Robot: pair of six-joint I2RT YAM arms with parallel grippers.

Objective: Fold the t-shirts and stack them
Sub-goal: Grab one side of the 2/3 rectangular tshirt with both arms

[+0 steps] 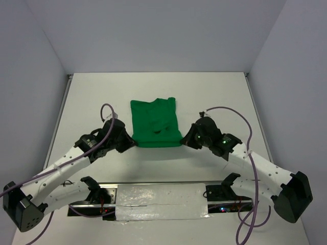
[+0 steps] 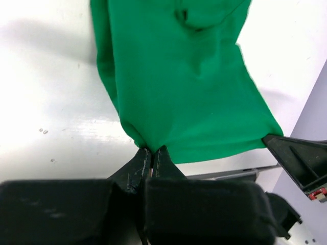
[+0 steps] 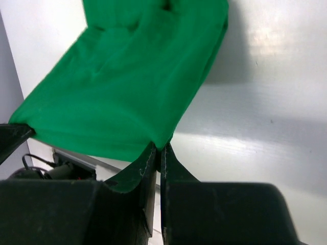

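The bright green t-shirt hangs stretched between both grippers above the white table, its far part resting on the table. My left gripper is shut on the shirt's near left corner; in the left wrist view the gripper pinches the cloth at its tip. My right gripper is shut on the near right corner; in the right wrist view the gripper pinches the cloth. The near hem runs taut between them.
The white table has grey walls on three sides. A foil-covered strip and the arm bases lie along the near edge.
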